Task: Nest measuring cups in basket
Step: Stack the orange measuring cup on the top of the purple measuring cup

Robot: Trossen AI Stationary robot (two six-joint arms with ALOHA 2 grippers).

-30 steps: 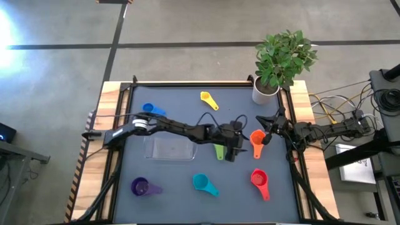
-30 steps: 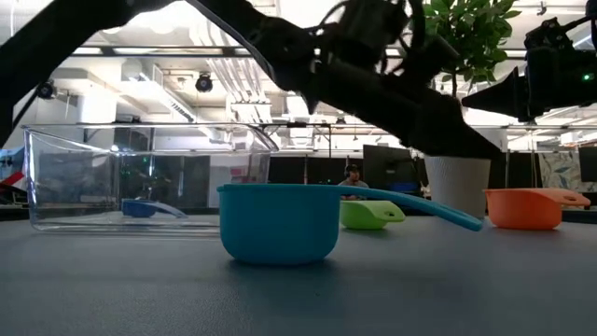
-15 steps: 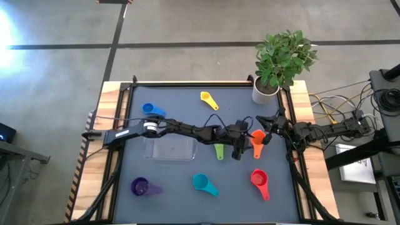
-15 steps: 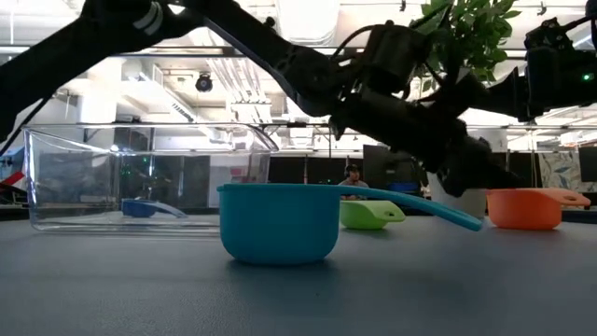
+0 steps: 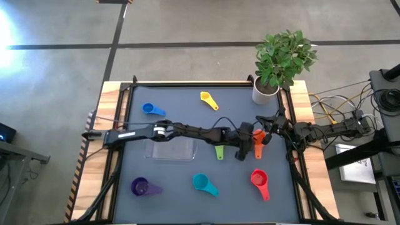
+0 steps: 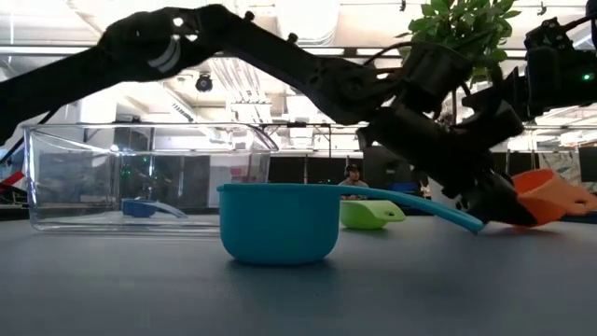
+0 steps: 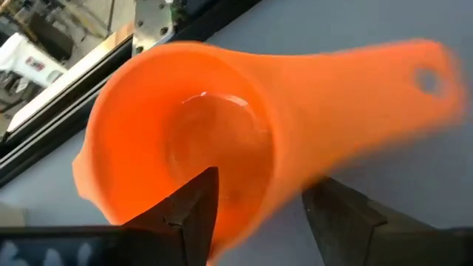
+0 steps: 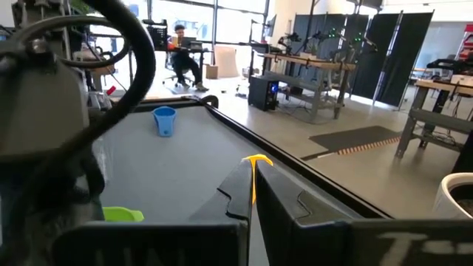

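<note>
My left arm reaches across the table, and its gripper (image 5: 248,141) (image 7: 266,214) is closing on the orange measuring cup (image 5: 257,140) (image 6: 539,201) near the right edge. My right gripper (image 5: 267,127) (image 8: 251,185) waits shut, just right of that cup. The clear basket (image 5: 170,149) (image 6: 149,177) stands left of centre. Resting on their bowls are the green cup (image 5: 219,151), teal cup (image 5: 204,182) (image 6: 280,222), red cup (image 5: 259,180), purple cup (image 5: 141,186), blue cup (image 5: 150,110) and yellow cup (image 5: 209,99). My left gripper is closing on the orange cup's bowl wall (image 7: 277,159) beside the handle's root. One finger (image 7: 194,210) is inside the bowl and the other (image 7: 341,216) is outside. The fingers slant down from the table's left. The cup sits tilted, handle (image 6: 571,198) lowered; whether its base is clear of the table does not show.
A white pot with a green plant (image 5: 265,90) stands at the far right corner. The table's raised black frame (image 5: 291,156) runs close behind the orange cup. Open mat lies between the teal and red cups.
My left gripper has moved toward the table's right edge and down, past the green cup to the orange cup, and is closing on it. The orange cup, which stood level, is now tipped with its handle lowered.
</note>
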